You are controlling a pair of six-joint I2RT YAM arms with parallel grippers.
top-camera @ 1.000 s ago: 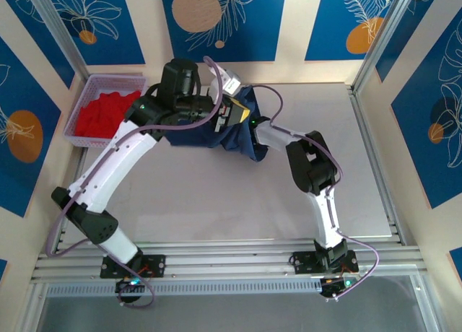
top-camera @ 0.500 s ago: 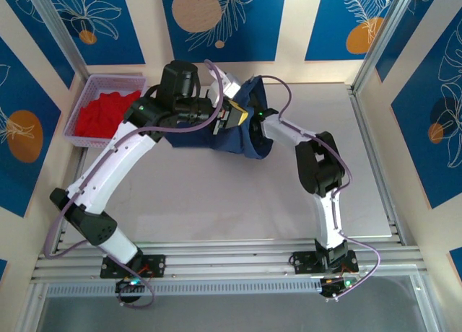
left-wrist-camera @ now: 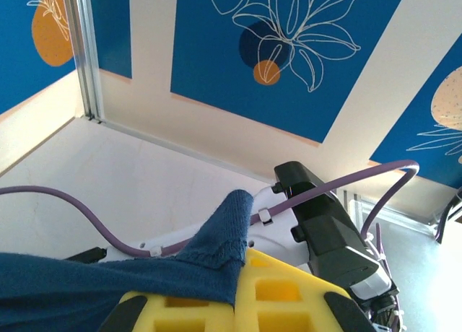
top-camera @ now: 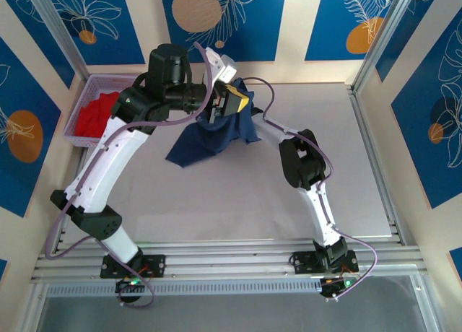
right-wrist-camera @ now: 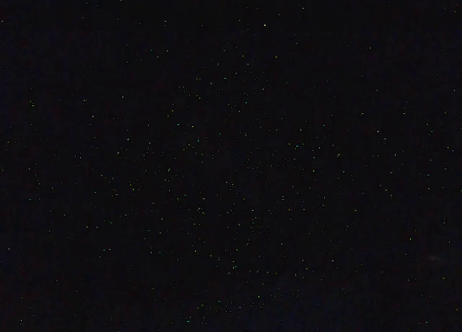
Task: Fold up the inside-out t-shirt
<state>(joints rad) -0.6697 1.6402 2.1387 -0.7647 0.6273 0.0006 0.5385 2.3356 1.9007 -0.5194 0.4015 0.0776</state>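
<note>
Left claw [left-wrist-camera: 237,292] clamps the inside-out t-shirt [top-camera: 206,141], trailing lengthwise toward near-left; right claw [top-camera: 249,110] unclear.

1. A pale grey table [top-camera: 346,166] fills the middle of the scene, matte and evenly lit, with only soft shadows on it.
2. The far wall [top-camera: 289,29] is cream and hung with deep blue panels [top-camera: 216,22]. These carry white line-drawn leaves and peach-orange discs.
3. Like panels stand on the left wall [top-camera: 29,108] and the right wall [top-camera: 433,108].
4. A silver far left post [top-camera: 58,29] and far right post [top-camera: 379,36] rise at the table's far corners.
5. Aluminium rails [top-camera: 231,263] run along the near edge.
6. Nearer still lies a grey strip [top-camera: 231,310], perhaps floor.
7. From the left wrist, a flower panel [left-wrist-camera: 289,50] and a corner post [left-wrist-camera: 83,50] stand against cream wall.
</note>
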